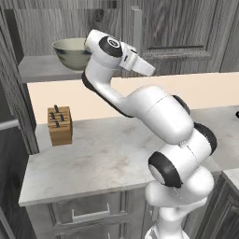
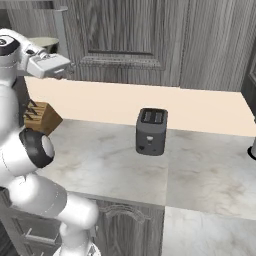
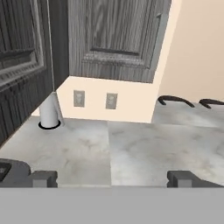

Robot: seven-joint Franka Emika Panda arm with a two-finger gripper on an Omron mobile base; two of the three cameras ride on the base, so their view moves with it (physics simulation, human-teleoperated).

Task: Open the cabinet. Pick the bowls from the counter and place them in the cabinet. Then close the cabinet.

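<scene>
A beige-olive bowl [image 1: 70, 53] with a cream inside stands on the grey shelf [image 1: 39, 67] of the cabinet, whose left half is open. The same bowl [image 2: 45, 43] peeks out behind my hand in the right base view. The cabinet's right door [image 2: 125, 40] is shut. My hand hangs just right of the bowl, at shelf height, above the counter [image 1: 93, 158]. The gripper [image 3: 113, 179] is open, its two fingertips [image 3: 43, 178] far apart with nothing between them, and it looks along the marble slab toward the far wall.
A wooden knife block [image 1: 59, 125] stands at the counter's back left. A dark toaster [image 2: 151, 131] sits mid-counter. A white cylinder [image 3: 49, 113] stands on a dark base near two wall outlets [image 3: 111, 100]. Dark stool backs show beyond it.
</scene>
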